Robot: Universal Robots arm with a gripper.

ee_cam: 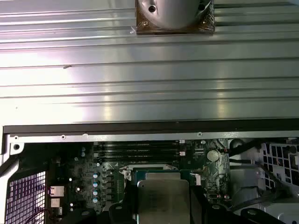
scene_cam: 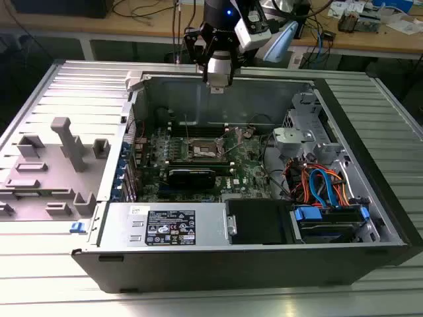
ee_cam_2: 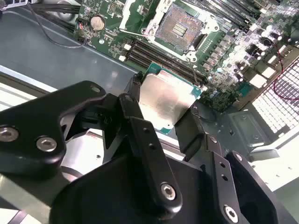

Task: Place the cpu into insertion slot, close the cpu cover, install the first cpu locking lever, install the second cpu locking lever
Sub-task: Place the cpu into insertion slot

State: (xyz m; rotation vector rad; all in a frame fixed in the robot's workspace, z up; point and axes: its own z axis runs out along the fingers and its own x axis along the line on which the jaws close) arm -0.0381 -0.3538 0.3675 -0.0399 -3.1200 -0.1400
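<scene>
Desk (scene_cam: 39,264): ribbed metal top. It carries the open computer case, with a grey block fixture (scene_cam: 63,165) at the case's 9 o'clock in the exterior view.
Computer case (scene_cam: 264,261): lies on its side, lid off.
Motherboard (scene_cam: 251,168): green, flat on the case floor.
Pincer (ee_cam_2: 164,112): clamped on the cpu (ee_cam_2: 163,95) by two opposite edges. In the exterior view it hangs at 12 o'clock from the insertion slot (ee_cam_2: 180,29), over the case's far wall.
Cpu: silvery square, held in the air, well apart from the slot.
Insertion slot: dark contact field bare, no chip in it.
Cpu cover (ee_cam_2: 150,28): silvery frame beside the slot, seemingly swung up.
Progress: chip in hand only. Seating, cover and both levers appear left to do.
Exterior view: the whole case and the arm's place over it.
Second wrist view: the grip itself and the bare slot.
First wrist view: the chip over the board, with the desk's ribs beyond the case wall.
</scene>
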